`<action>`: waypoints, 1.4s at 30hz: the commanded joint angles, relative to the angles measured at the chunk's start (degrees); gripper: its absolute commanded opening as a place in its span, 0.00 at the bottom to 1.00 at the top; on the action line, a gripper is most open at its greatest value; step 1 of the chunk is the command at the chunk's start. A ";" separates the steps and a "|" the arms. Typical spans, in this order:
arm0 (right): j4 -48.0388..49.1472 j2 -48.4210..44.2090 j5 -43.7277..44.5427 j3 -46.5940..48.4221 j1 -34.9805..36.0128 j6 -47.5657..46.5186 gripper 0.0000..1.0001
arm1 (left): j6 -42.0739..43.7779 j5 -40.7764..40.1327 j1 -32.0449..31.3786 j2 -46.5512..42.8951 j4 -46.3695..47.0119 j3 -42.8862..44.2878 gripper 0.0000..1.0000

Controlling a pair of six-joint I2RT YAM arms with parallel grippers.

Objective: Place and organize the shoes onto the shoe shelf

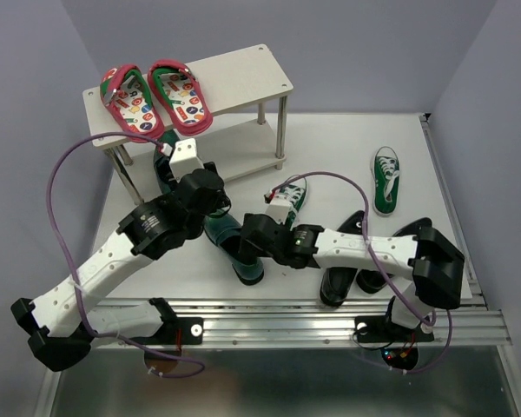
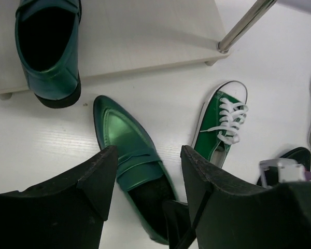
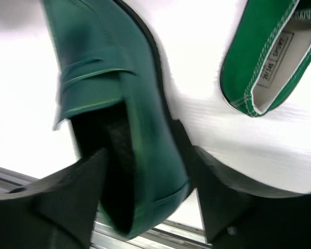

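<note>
One teal dress shoe lies on the table, toe toward the shoe shelf. My right gripper is open at its heel, with one finger inside the opening and the shoe's side wall between the fingers. My left gripper is open and empty, hovering above this shoe. The other teal shoe stands on the shelf's lower board. Two green sneakers lie on the table. Two black dress shoes lie under my right arm.
Red flip-flops fill the left half of the shelf's top board. A silver shelf leg stands close beyond the nearer sneaker. The metal rail runs along the table's front edge.
</note>
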 commanded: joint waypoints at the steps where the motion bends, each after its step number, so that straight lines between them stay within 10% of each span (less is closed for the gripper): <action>1: 6.46 -6.16 4.93 -1.18 0.35 -2.79 0.77 | -6.42 -0.71 -0.34 0.19 -1.52 -2.60 0.62; 16: -14.36 -39.80 26.37 -11.21 -4.31 -3.58 1.00 | -37.28 5.09 -8.85 7.83 -15.14 -10.25 0.60; 29: -21.50 -44.05 29.11 -9.89 -4.31 -2.53 1.00 | -47.76 12.38 -11.33 8.10 -9.01 -21.50 0.73; 38: -21.59 -42.55 28.32 -9.89 -4.31 -1.56 1.00 | -47.32 15.64 -11.42 10.83 -2.50 -27.83 0.56; 42: -21.59 -43.52 28.23 -10.07 -4.31 -1.30 1.00 | -45.83 15.55 -11.59 11.18 -2.32 -27.31 0.25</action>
